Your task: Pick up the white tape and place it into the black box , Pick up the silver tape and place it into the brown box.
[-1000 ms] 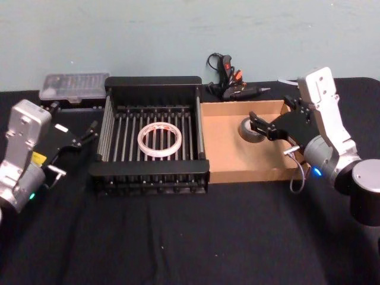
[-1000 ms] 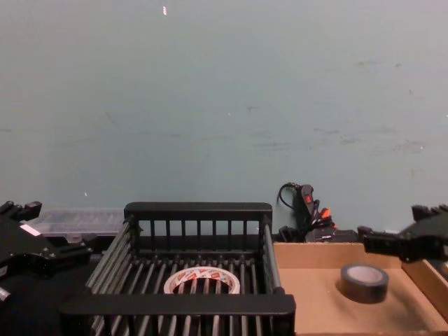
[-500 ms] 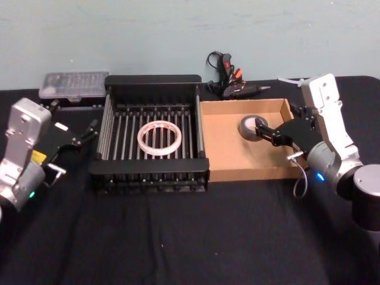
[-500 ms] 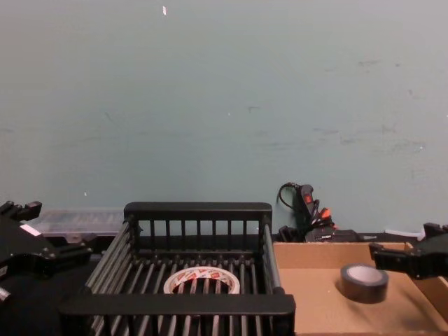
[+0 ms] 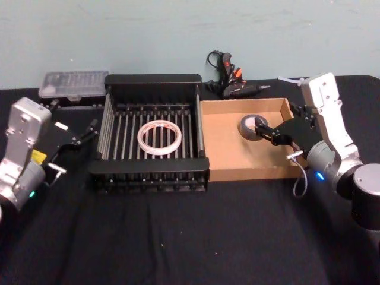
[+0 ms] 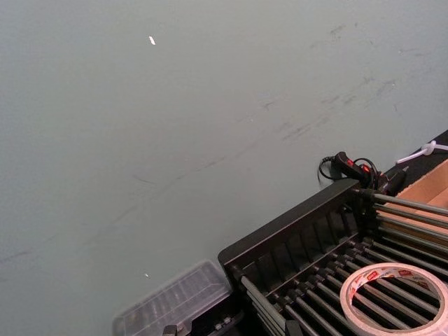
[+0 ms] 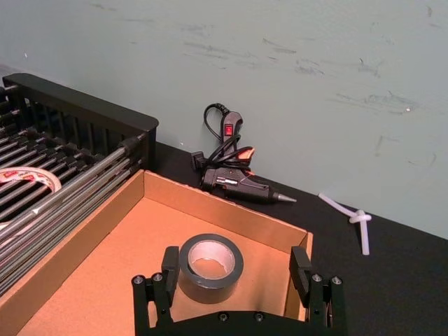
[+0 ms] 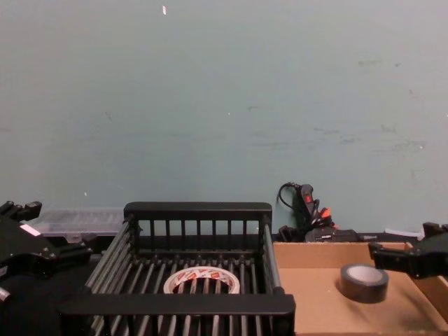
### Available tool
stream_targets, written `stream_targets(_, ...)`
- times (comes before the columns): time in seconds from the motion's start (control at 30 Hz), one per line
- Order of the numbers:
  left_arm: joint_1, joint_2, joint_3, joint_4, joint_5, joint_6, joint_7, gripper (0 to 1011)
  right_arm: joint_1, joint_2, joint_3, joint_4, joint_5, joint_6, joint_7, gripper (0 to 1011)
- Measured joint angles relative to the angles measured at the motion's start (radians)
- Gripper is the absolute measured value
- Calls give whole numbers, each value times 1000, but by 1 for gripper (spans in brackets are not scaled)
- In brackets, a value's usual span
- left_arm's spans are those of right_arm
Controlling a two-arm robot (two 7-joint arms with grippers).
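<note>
From the head camera, both placements look done: the white tape (image 5: 159, 137), a wide thin-walled ring, lies flat on the barred floor of the black box (image 5: 149, 171), a slatted plastic crate with thick solid rims, and the silver tape (image 5: 249, 128), a small thick dull-grey roll, lies flat in the far right part of the brown box (image 5: 244, 173), a shallow tan cardboard tray touching the crate's right side; nothing seems left but for the arms to clear away. The right pincer (image 5: 267, 132) hangs open over the cardboard beside the grey roll, gripping nothing, and the left pincer (image 5: 83, 137) sits open and empty over the black-clothed bench (image 5: 190, 237), left of the crate. The left wrist camera shows the white ring's red-printed core against the crate's round bars, with a clear lidded plastic case (image 6: 171, 304) beyond. The right wrist camera shows the grey roll's pale core between that pincer's spread fingers (image 7: 169, 267), untouched, and a glue gun (image 7: 234, 178) past the far wall. The chest camera shows both tapes resting low inside their boxes
</note>
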Motion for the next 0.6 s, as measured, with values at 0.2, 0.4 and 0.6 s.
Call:
stream_targets(0.2, 0, 0, 0, 0, 0, 0, 0, 1001, 1, 0, -1, 0, 0, -1, 1, 1002)
stream_targets(0.4, 0, 0, 0, 0, 0, 0, 0, 1001, 1, 0, -1, 0, 1, -1, 1, 1002)
stream_targets(0.6, 0, 0, 0, 0, 0, 0, 0, 1001, 1, 0, -1, 0, 1, -1, 1, 1002)
